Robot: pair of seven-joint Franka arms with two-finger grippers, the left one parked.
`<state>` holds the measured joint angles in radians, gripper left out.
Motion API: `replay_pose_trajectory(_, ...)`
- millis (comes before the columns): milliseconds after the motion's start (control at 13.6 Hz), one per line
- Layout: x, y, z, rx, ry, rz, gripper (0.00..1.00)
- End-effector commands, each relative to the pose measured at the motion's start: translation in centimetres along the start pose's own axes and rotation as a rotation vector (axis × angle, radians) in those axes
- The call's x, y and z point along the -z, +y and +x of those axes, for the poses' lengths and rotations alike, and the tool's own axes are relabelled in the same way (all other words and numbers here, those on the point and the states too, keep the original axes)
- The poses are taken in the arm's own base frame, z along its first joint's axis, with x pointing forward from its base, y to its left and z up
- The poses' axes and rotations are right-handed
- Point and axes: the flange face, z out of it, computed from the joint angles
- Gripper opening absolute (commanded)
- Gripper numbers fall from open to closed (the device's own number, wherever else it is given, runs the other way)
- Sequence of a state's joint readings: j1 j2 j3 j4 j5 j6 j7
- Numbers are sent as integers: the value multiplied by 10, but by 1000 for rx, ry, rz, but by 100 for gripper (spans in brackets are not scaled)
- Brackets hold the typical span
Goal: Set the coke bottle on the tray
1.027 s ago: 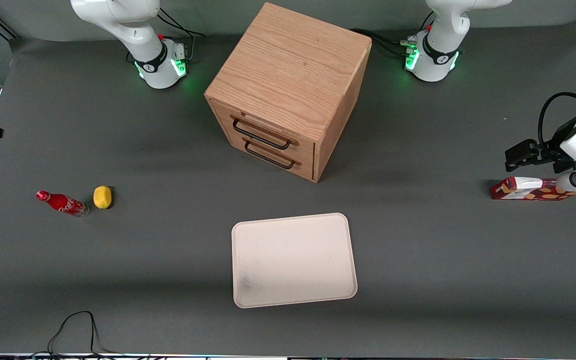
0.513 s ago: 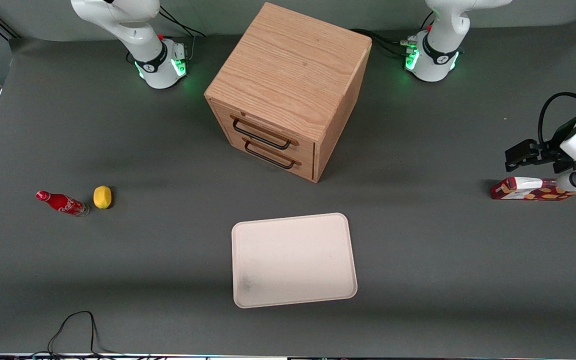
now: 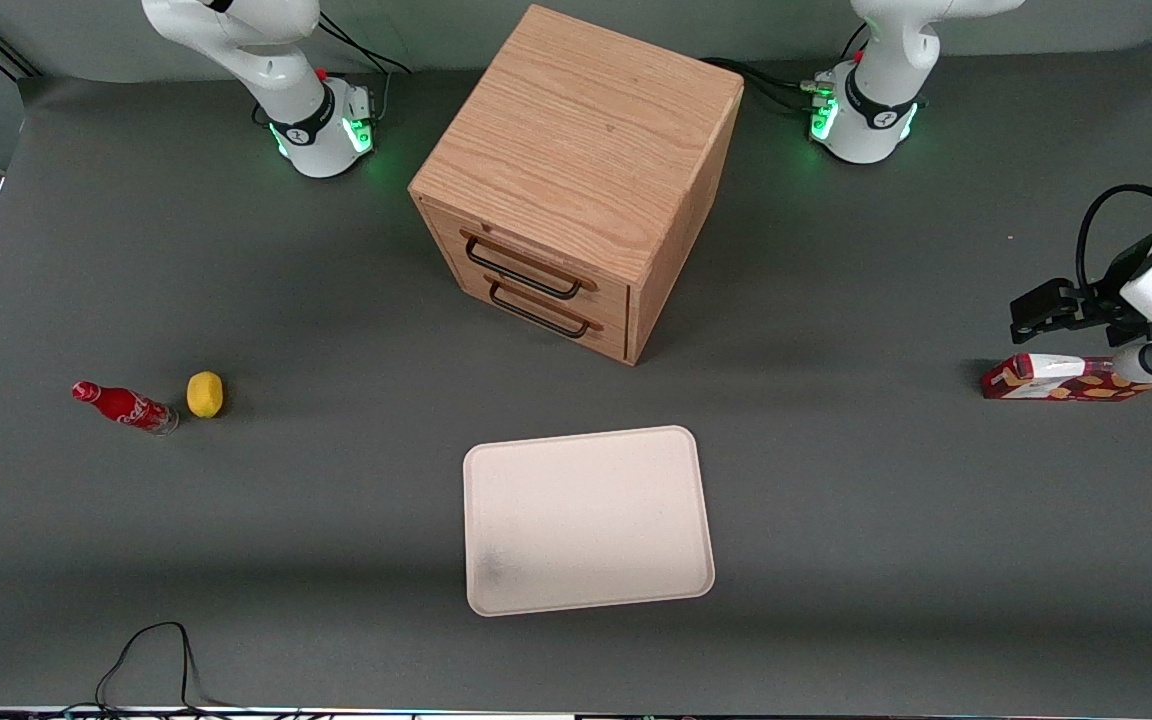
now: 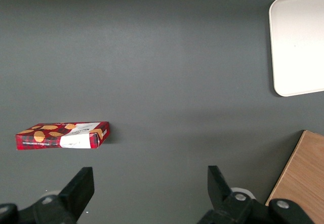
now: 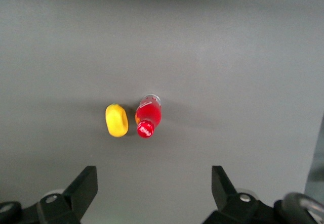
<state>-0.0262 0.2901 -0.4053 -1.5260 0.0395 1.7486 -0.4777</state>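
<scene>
Red and capped, the coke bottle [image 3: 124, 406] is lying on its side on the grey tabletop [image 3: 836, 500] toward the working arm's end, just beside a lemon [image 3: 204, 394]. The claw [image 5: 154, 193] is hanging high above the pair, fingers [image 5: 83, 188] spread wide and holding nothing. The cream tray [image 3: 586, 518] is lying well apart, nearer the front camera than the wooden cabinet [image 3: 576, 180].

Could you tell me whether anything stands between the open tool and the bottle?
Nothing visible does. The tool hangs open above the bottle on its side, with only bare table between them. The lemon stands close beside the bottle, which may crowd one finger.
</scene>
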Motion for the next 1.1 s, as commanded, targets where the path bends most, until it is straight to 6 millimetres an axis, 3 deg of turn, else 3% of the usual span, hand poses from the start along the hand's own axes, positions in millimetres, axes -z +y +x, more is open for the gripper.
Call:
replay_pose_trajectory(0, -30, -9, -27, 21, 50, 34, 100)
replay_pose_trajectory(367, -100, -22, -45, 35, 104, 16, 100)
replay_pose_trajectory(1027, -155, -32, -28, 104, 93, -33, 100)
